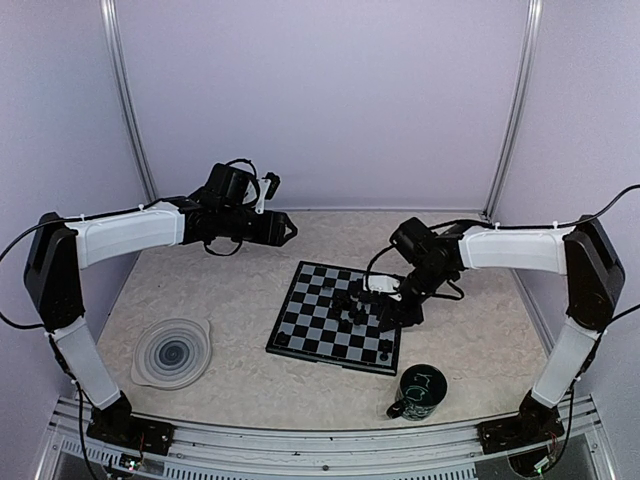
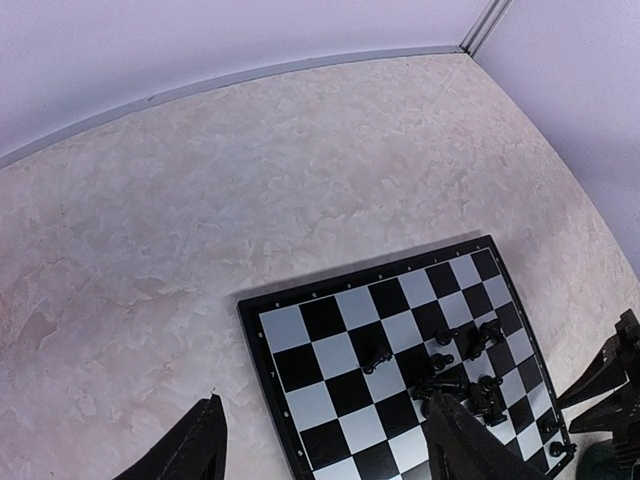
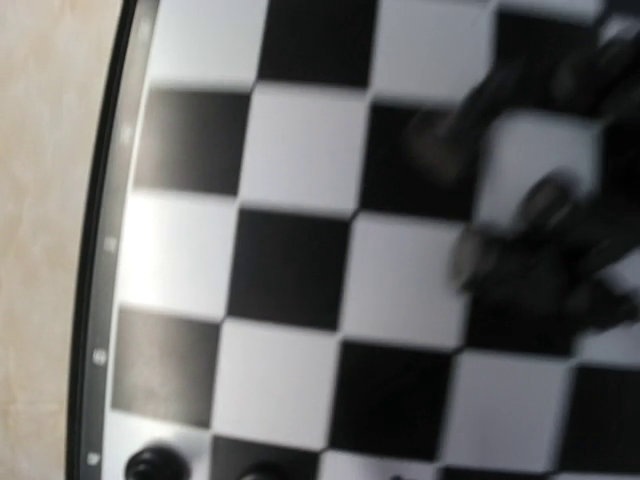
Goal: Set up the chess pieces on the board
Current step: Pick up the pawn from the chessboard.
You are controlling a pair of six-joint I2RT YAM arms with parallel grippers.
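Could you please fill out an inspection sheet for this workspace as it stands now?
Surface: beige marbled table; no spills seen.
Job's things: board lies flat, skewed to the table edge; chess pieces are bunched on its right half, not in ranks, with a few lone ones along the near edge.
Clutter: grey spiral plate to the left of the board; dark green mug by its near right corner.
Grippers: left gripper open and empty, raised beyond the board's far left corner; right gripper low over the board's right edge, jaws unclear.
Cables: black leads loop at the left wrist; another trails off the right arm.
Surroundings: lilac walls, metal posts; nothing else seen.
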